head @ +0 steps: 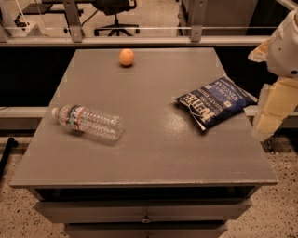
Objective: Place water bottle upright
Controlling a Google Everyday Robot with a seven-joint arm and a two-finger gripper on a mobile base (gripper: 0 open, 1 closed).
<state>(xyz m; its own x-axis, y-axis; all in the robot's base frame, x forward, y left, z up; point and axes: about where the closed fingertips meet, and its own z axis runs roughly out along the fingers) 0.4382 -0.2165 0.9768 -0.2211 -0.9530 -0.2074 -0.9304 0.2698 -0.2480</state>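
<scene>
The water bottle (88,122) is clear and ribbed, with a white cap and a red, white and blue label band near its neck. It lies on its side on the left part of the grey table (149,158), cap pointing left. My gripper (272,111) hangs at the right edge of the view, beyond the table's right side and far from the bottle. It holds nothing that I can see.
A blue chip bag (215,101) lies on the table's right half, close to the gripper. An orange (126,57) sits near the far edge. A drawer front (144,211) runs below the near edge. A rail and an office chair (115,14) stand behind the table.
</scene>
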